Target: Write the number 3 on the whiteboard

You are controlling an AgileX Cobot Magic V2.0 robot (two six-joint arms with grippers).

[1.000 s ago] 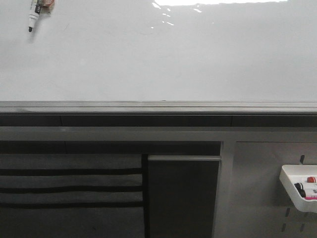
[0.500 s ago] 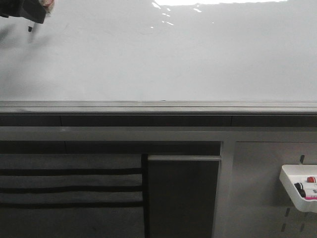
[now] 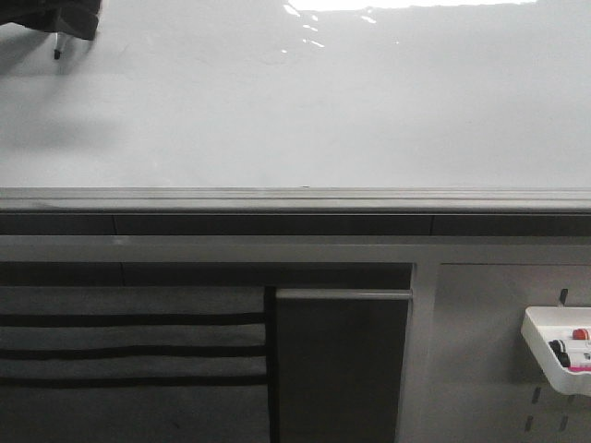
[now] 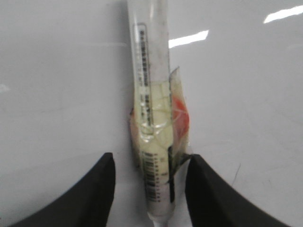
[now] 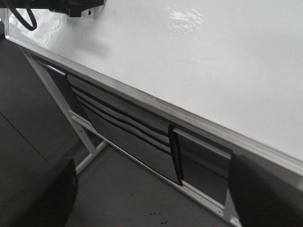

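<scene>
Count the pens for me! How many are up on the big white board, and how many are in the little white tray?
Pens on the whiteboard: 1, a taped marker between the open left gripper fingers.
Pens in the tray: at least 3, one red cap and two black caps; the pink bit is too small to tell.
Total: at least 4.

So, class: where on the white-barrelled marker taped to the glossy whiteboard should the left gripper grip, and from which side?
Grip the white-barrelled marker across its barrel at the taped, barcode section, coming straight toward the glossy whiteboard. The left gripper already straddles it, a finger on each side, jaws open.
</scene>
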